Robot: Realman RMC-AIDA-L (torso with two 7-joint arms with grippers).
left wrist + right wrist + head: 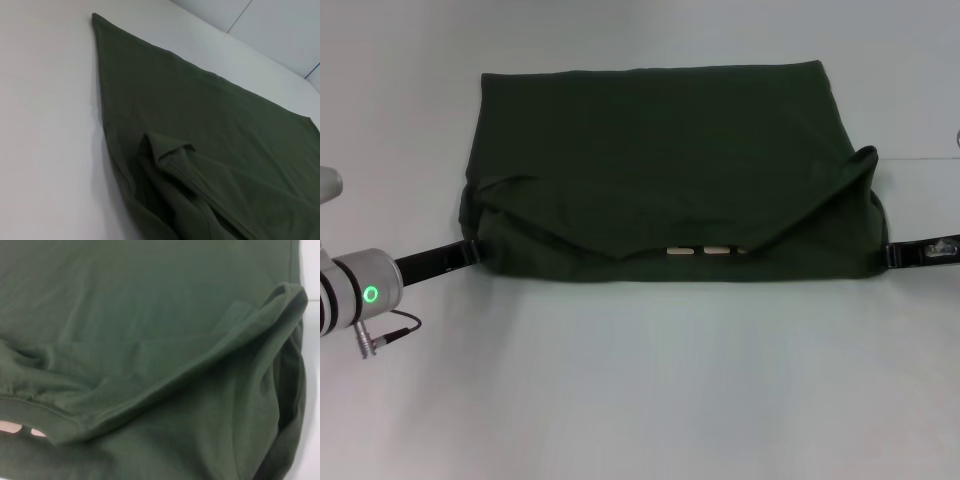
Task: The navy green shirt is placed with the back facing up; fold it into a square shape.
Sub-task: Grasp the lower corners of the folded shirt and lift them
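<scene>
The navy green shirt (pixel 660 150) lies spread across the middle of the white table (pixel 640 400), its near edge folded up. The left gripper (pixel 470 252) and right gripper (pixel 892 254) reach its lower corners from each side; their fingers are buried in fabric, so I can't tell their state.

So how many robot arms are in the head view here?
2. The left arm reaches in at the large dark olive-green fabric shirt's near left corner; the right arm at its near right corner. Both tips vanish under the cloth.

Plain dark olive-green shirt (pixel 660 150) on seemingly pale grey-white table (pixel 640 390).
</scene>
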